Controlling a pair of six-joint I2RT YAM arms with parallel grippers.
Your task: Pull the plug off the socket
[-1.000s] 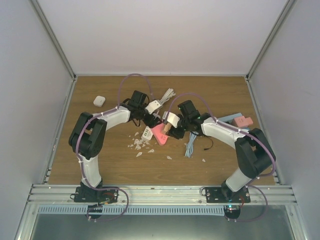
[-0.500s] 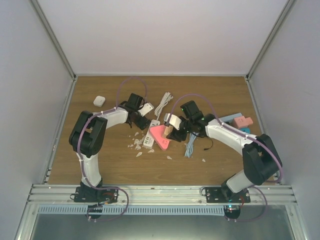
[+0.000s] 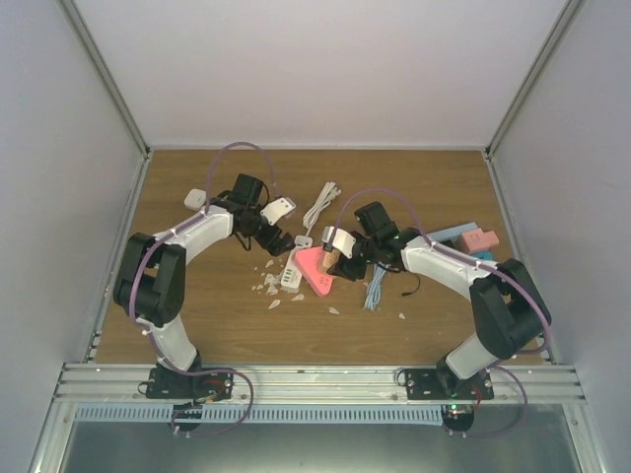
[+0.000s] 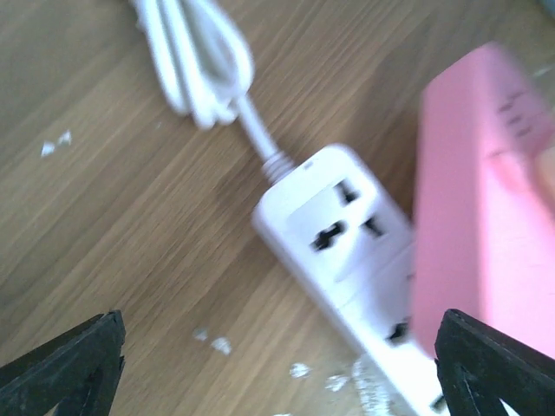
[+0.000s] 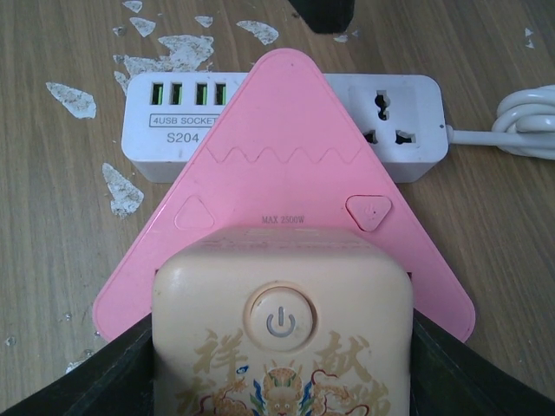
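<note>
Nearest us, the right end effector (image 5: 282,368) is clamped on the cream plug (image 5: 282,295), one finger on each side wall, the power button facing up. The plug sits on the near edge of the pink socket (image 5: 286,165), a flat triangle whose apex points straight away from that end effector. The triangle lies across the middle of the white power strip (image 5: 395,108), whose long axis runs crosswise to the right arm's reach; whether those two are mated we cannot tell. We judge the right arm the nearer, so the pull should come back toward it. Farther off, the left end effector (image 4: 279,364) hangs wide open above the strip's cabled end, touching nothing. Beyond, the white cable (image 4: 204,69) coils on the table (image 4: 95,225).
</note>
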